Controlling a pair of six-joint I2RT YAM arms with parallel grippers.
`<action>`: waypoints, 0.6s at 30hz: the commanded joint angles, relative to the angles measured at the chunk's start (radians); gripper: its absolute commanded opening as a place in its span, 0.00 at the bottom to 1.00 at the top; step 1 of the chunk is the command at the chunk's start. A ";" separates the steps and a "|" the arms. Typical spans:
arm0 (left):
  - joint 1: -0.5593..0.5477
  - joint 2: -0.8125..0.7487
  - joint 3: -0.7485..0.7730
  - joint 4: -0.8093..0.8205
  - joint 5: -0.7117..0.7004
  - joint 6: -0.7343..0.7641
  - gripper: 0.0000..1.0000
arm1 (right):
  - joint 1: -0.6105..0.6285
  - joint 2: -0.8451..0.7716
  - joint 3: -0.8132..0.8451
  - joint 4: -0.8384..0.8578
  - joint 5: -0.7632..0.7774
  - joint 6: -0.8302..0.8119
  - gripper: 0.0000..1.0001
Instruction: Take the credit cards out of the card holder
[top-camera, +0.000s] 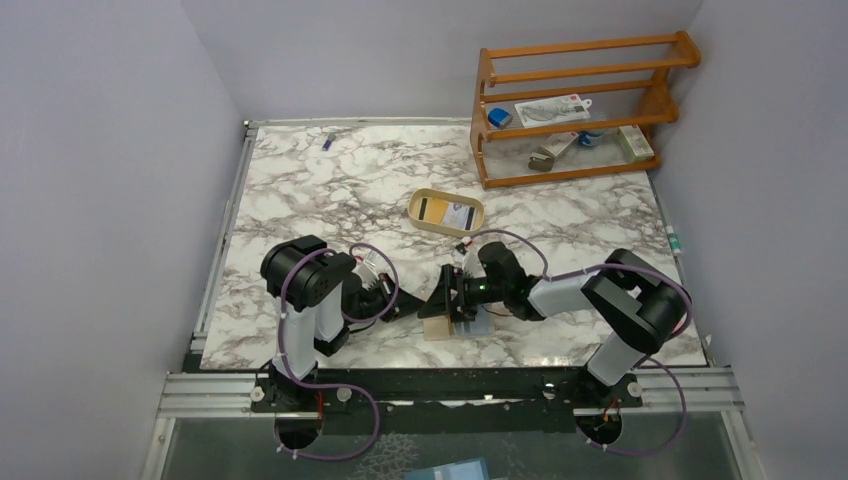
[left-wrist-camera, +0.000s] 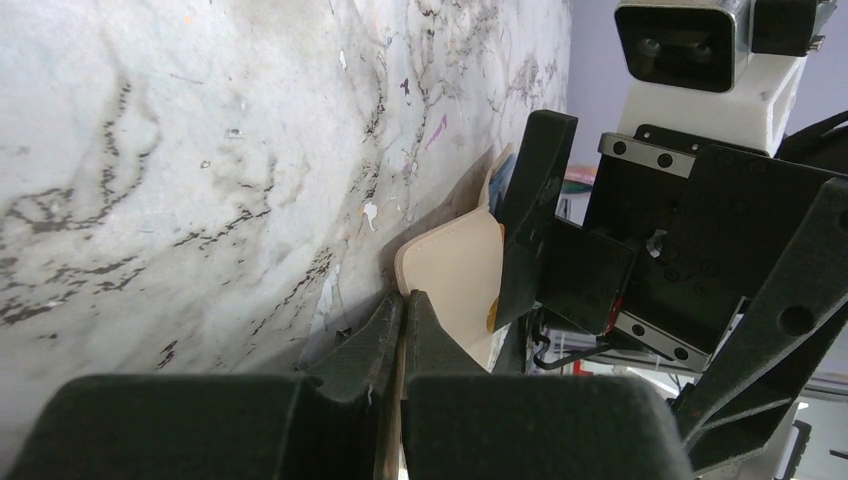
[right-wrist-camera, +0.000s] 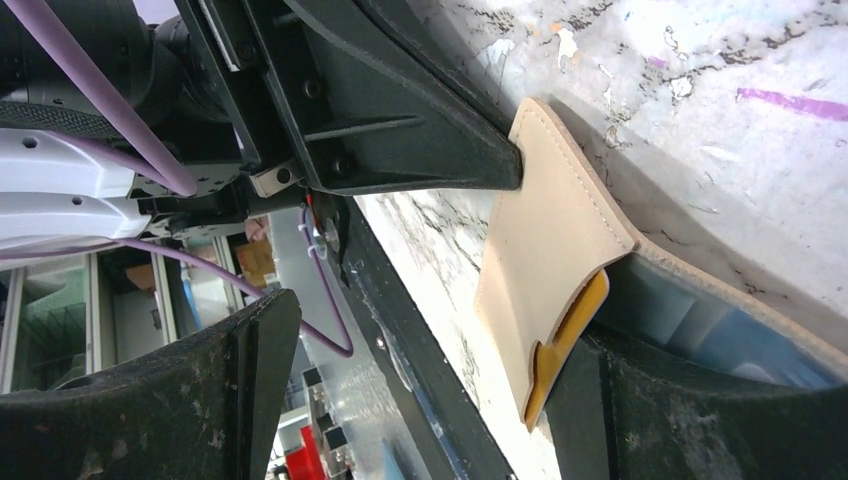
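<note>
Card holder (right-wrist-camera: 545, 230) lies open on the desk (top-camera: 330, 190), near the front edge, between the two arms. Tan outer flap is lifted off the marble.

Left claw (left-wrist-camera: 403, 300): jaws pressed together on the edge of that tan flap, pinching it. The right wrist view shows the same grip, black fingertips meeting the stitched corner.

Right claw (right-wrist-camera: 430, 340): jaws wide apart, nothing between them. One finger sits low over the pale blue lining (right-wrist-camera: 700, 310) of the holder; the other stands well clear on the opposite side. Cannot tell whether the low finger touches the lining.

Yellow-orange card (right-wrist-camera: 572, 325) is inside the holder, one edge showing from under the tan flap.

Oval tan tray (top-camera: 420, 205) stands further back on the desk, well apart from the holder, with two flat cards (top-camera: 447, 212) in it. Wooden rack (top-camera: 580, 100) is at the far right corner, small items on its shelves.
</note>
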 joint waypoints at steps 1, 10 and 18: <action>0.010 0.062 -0.024 0.250 -0.087 0.099 0.00 | -0.001 -0.003 0.039 -0.013 -0.010 -0.002 0.88; 0.010 0.071 -0.048 0.250 -0.111 0.119 0.00 | -0.003 -0.159 0.059 -0.162 0.004 -0.024 0.88; 0.010 0.065 -0.048 0.250 -0.115 0.119 0.00 | -0.004 -0.149 0.081 -0.164 -0.005 -0.025 0.88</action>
